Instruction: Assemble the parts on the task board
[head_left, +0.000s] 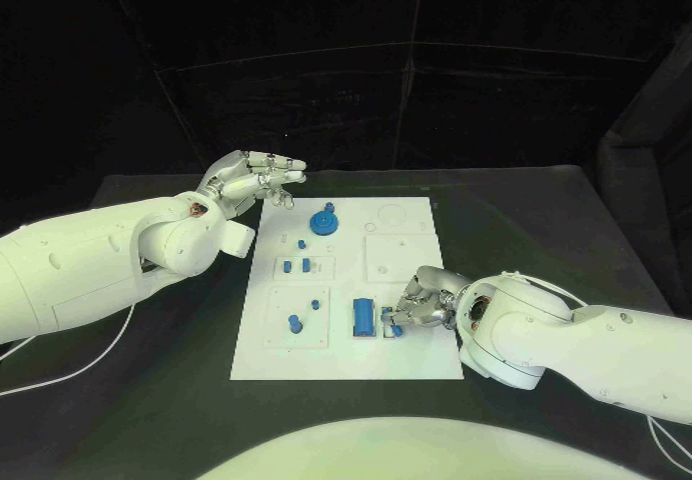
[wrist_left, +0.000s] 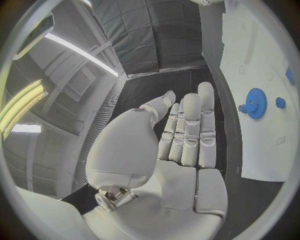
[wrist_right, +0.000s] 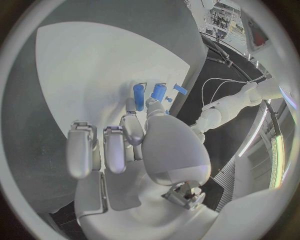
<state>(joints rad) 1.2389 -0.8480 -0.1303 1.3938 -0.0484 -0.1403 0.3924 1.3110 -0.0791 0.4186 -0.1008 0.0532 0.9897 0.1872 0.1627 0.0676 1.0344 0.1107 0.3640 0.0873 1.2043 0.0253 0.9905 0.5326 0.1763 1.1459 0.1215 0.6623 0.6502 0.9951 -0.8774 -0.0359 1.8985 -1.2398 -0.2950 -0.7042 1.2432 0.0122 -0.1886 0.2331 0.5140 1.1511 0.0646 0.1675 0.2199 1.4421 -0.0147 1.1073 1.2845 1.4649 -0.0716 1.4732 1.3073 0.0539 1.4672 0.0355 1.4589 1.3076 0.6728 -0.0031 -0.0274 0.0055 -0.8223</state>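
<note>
A black table (head_left: 548, 215) — white cables (head_left: 65, 372) trail across it.

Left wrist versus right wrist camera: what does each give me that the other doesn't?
The left wrist view gives the left hand up close. Its fingers are stretched out and hold nothing, and it is off the board's edge. This view also gives the blue gear with a small blue peg beside it.

The right wrist view gives the right hand low over the board, fingertips at a cluster of blue parts. I cannot tell whether it grips one.

Both views take in the white task board.
</note>
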